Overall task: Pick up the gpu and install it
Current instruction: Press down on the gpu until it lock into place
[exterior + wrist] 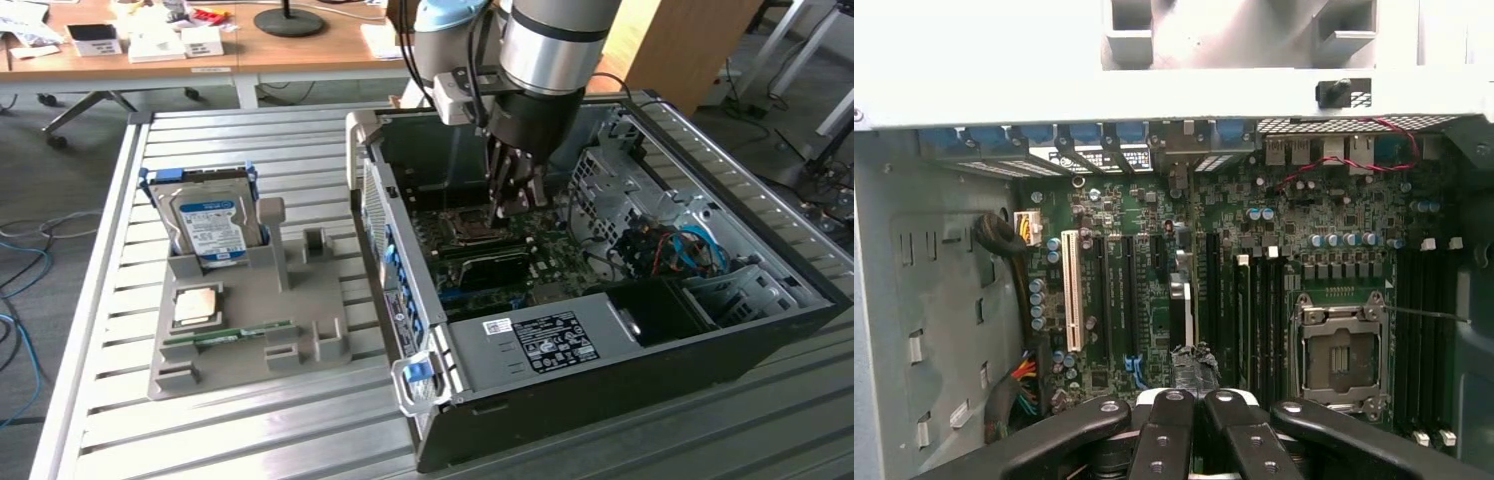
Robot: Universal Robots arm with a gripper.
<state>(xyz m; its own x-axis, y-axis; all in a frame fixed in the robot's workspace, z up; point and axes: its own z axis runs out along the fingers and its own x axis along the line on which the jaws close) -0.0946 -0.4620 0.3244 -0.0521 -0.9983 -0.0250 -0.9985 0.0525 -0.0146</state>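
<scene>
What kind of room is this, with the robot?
Probably a robotics lab or workshop: a robot arm reaches into an open computer case on a slatted metal table, with cluttered desks behind.

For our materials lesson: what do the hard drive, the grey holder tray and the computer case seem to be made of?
Hard drive: likely bare metal, silvery sheen, paper label. Holder tray: probably matte plastic, uniform grey. Computer case: apparently painted sheet metal, dark outside, perforated grey panels inside.

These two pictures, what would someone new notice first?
First the open computer case on the slatted table, with the arm reaching into it and its shut pincer just above the motherboard. Next, on the exterior view's left, the grey parts holder with the upright hard drive.
</scene>
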